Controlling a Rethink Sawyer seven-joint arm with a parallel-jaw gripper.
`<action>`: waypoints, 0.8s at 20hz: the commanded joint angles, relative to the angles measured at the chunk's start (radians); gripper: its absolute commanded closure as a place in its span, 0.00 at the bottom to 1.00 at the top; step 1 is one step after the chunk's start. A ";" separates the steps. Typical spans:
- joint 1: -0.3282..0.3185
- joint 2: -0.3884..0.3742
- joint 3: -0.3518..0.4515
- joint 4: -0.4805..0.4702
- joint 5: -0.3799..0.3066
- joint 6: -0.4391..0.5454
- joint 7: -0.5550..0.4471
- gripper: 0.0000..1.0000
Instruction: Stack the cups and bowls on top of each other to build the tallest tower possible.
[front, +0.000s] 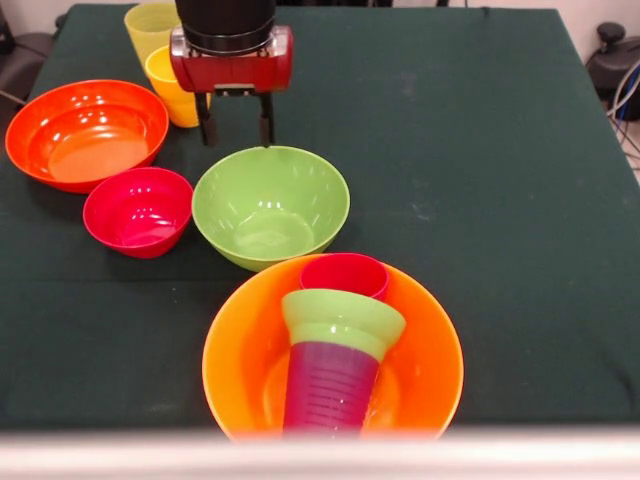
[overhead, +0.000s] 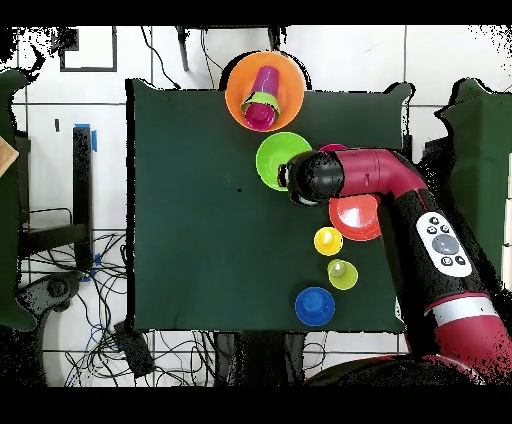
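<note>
The tool (front: 237, 125) hangs in the upper centre of the front view, its two dark fingers (front: 205, 122) spread apart with nothing between them, their tips just above the far rim of the large green bowl (front: 270, 205). From overhead, the arm's head (overhead: 312, 176) covers the lower right edge of that bowl.

The tower (front: 340, 345) sits at the bottom centre of the front view: the large yellow-orange bowl (front: 235, 365) holds the purple ribbed cup (front: 330, 388), which leans toward the upper right, with the small green bowl (front: 343, 318) capped over its upper end and the red-pink cup (front: 345, 274) at the top, its mouth resting near the big bowl's far rim. The stack lies tilted rather than upright.

To the left of the large green bowl, the small red-pink bowl (front: 138, 211) stands just beside it, and the wide orange-red bowl (front: 86, 132) is at the left edge beyond that. At upper left the yellow-orange cup (front: 170, 88) and the pale yellow cup (front: 150, 27) stand close together, partly behind the tool. The overhead view shows the small blue bowl (overhead: 315, 305) near the bottom edge of the dark green worktop (front: 480, 150), apart from the rest
</note>
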 joint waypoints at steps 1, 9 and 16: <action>0.005 0.073 -0.050 0.058 -0.097 -0.079 -0.099 0.00; -0.008 0.068 -0.038 0.084 -0.115 -0.165 -0.092 1.00; -0.005 0.066 -0.038 0.084 -0.109 -0.183 -0.088 1.00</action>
